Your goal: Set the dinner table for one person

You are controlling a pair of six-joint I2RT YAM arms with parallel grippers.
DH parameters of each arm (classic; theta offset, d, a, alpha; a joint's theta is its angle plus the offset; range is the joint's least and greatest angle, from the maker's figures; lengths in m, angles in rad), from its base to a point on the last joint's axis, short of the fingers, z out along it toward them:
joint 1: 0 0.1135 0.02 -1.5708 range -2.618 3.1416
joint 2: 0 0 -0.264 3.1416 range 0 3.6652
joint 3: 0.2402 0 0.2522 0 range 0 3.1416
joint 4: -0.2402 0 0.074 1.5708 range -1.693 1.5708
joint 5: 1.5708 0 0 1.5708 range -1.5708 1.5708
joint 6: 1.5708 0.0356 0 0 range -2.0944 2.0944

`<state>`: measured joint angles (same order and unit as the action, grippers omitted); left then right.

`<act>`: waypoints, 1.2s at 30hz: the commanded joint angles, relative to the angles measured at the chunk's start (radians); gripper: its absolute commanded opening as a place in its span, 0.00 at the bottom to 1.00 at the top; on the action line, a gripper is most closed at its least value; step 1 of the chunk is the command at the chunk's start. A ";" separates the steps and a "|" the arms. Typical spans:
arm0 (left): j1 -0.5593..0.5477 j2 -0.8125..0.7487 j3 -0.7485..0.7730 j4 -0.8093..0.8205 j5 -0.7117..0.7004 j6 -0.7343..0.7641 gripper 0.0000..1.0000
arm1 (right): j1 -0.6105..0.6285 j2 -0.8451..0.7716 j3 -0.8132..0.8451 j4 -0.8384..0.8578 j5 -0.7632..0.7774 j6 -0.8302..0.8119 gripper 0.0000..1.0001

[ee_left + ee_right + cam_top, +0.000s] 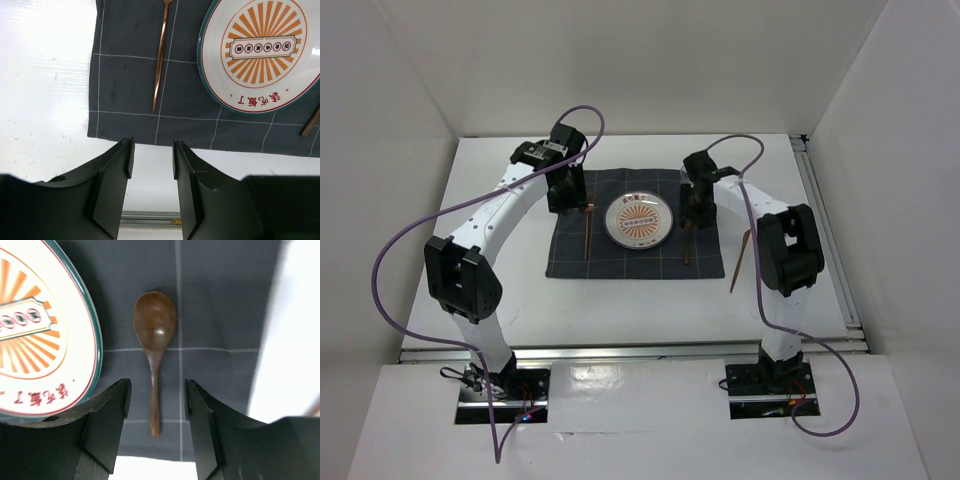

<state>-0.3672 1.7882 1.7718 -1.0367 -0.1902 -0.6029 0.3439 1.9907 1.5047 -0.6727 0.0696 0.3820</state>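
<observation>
Near edge, bottom of the top view: both arm bases sit below the rail. The large flat white rectangular dinner table (pixel 620 310) fills the middle of that frame.

Lower right of centre: a thin brown stick-like utensil (pixel 741 260) lies on bare tabletop, just beside the right edge of the dark grey checked cloth (pixel 620 262) and not on it. I cannot tell what kind of utensil it is.

On the cloth, centre of frame:
- A brown wooden spoon (pixel 154 352) lies right of the plate, apart from its rim, bowl toward the far side.
- A slim copper-coloured utensil (pixel 160 60) lies left of the plate, roughly parallel to the spoon.
- A round white plate with a green rim and orange sunburst print (pixel 638 220) sits in the middle.

Right gripper (pixel 157 390): jaws spread, one either side of the spoon handle, gripping nothing.
Left gripper (pixel 152 150): jaws spread and empty, over bare table just off the cloth's edge.

Assessment: cloth, plate, left utensil and spoon look placed. The stray utensil off the cloth is probably the remaining item. A clear glass is partly visible behind the right gripper.
</observation>
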 commanded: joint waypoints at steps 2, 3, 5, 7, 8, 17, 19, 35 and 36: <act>0.005 -0.047 0.012 -0.006 -0.017 0.014 0.53 | -0.080 -0.235 -0.052 -0.006 0.079 -0.005 0.58; 0.005 -0.056 0.012 -0.006 -0.017 0.014 0.53 | -0.136 -0.272 -0.088 0.007 0.067 -0.005 0.58; 0.005 -0.056 0.012 0.003 -0.017 0.014 0.53 | -0.193 -0.344 -0.219 0.044 0.026 -0.005 0.57; 0.005 -0.056 0.012 0.003 -0.017 0.023 0.53 | -0.267 -0.411 -0.319 0.079 -0.013 -0.017 0.57; 0.005 -0.056 0.012 0.003 -0.017 0.023 0.53 | -0.282 -0.411 -0.340 0.079 -0.013 -0.017 0.57; 0.005 -0.056 0.021 0.003 0.005 0.023 0.53 | -0.313 -0.316 -0.461 0.082 -0.051 0.058 0.66; 0.005 -0.056 0.012 0.003 0.005 0.032 0.53 | -0.322 -0.316 -0.486 0.116 -0.060 0.077 0.63; 0.005 -0.056 0.031 -0.006 0.005 0.032 0.53 | -0.322 -0.326 -0.491 0.145 0.025 0.116 0.01; 0.005 -0.056 0.031 -0.006 -0.005 0.041 0.53 | -0.322 -0.367 -0.491 0.145 0.025 0.116 0.00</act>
<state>-0.3672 1.7760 1.7718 -1.0397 -0.1925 -0.5800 0.0254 1.6848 0.9844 -0.5491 0.0406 0.4782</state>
